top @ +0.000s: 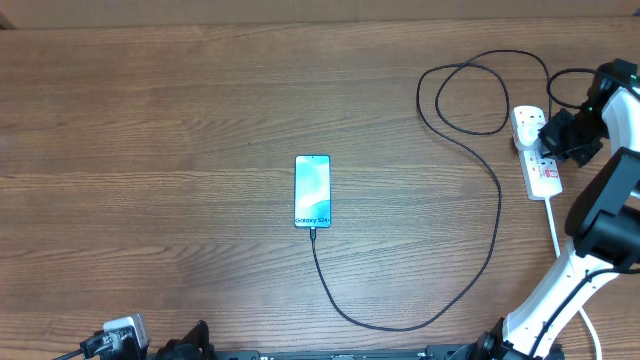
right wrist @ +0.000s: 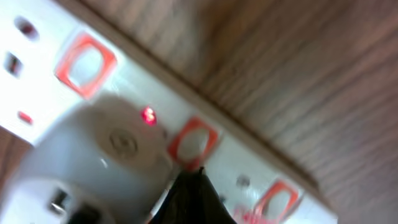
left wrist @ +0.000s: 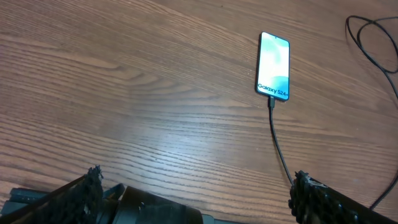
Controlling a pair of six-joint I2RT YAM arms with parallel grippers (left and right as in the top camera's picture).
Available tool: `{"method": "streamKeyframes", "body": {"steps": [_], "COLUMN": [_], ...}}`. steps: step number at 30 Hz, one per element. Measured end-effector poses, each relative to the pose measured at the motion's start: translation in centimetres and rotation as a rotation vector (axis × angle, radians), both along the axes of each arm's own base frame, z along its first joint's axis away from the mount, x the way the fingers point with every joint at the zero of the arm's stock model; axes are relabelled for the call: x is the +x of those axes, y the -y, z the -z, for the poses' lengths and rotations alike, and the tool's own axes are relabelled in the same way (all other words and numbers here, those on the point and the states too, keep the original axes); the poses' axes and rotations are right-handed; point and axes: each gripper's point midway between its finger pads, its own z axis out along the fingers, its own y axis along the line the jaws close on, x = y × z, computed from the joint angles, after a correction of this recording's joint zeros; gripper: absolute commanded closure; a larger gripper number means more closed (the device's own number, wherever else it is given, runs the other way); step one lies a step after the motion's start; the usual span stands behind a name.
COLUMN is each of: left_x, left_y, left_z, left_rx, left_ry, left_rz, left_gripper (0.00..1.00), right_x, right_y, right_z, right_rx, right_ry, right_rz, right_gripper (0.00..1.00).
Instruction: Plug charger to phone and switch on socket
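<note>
Phone [top: 312,190]: is lying flat and screen up at the middle of the table [top: 150,150], with the cable tip sitting in its near edge (so the plugging-in looks done). It is slim, smooth and probably slippery, so any hold should be across the long edges, never on the glass.
Charger [top: 497,215]: is trailing from the phone toward the near side, curving right, then looping at the far right beside the socket. It is thin, limp and light, and is best gripped at the stiff connector, not mid-run.
Socket [top: 538,160]: is resting at the far right. It is hard, light plastic and is likely to skid on the wood if pushed sideways, so a switch wants a straight downward press.
Right claw [right wrist: 194,186]: is clenched on nothing, its joined tip meeting the edge of a red-framed switch [right wrist: 194,142]. The view is blurred, so contact is uncertain.
Red light [right wrist: 148,115]: is glowing on the socket.
Left claw [left wrist: 196,176]: is gaping wide and empty at the near left, well apart from the phone.
</note>
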Motion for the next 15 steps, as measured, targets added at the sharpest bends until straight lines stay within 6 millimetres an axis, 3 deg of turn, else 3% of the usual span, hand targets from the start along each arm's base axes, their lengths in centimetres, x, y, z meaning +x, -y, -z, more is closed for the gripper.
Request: {"method": "streamKeyframes", "body": {"steps": [5,10,12,15], "left_x": [-0.5,-2.1,-2.1,-2.1], "left_y": [-0.1,-0.3,-0.3,-0.4], "left_z": [-0.2,0.2,0.2,0.2], "left_rx": [-0.008,-0.022,-0.026,-0.029], "left_ry": [0.053,0.115,0.115,0.114], "left_rz": [0.0,-0.004,-0.016,-0.036], "left_gripper": [0.01,0.0,0.0,0.0], "right_x": [-1.3,-1.9,-1.9,-1.2], "right_y": [-0.4,0.9,1.2,1.1], "right_z": [-0.1,-0.7,-2.2,-6.9], "right_rx": [0.036,0.036,0.032,0.017], "right_ry": [-0.049,-0.039,-0.004,0.122], "right_rz": [0.036,0.098,0.116,0.126], "right_gripper": [0.96,0.96,0.96,0.96]}}
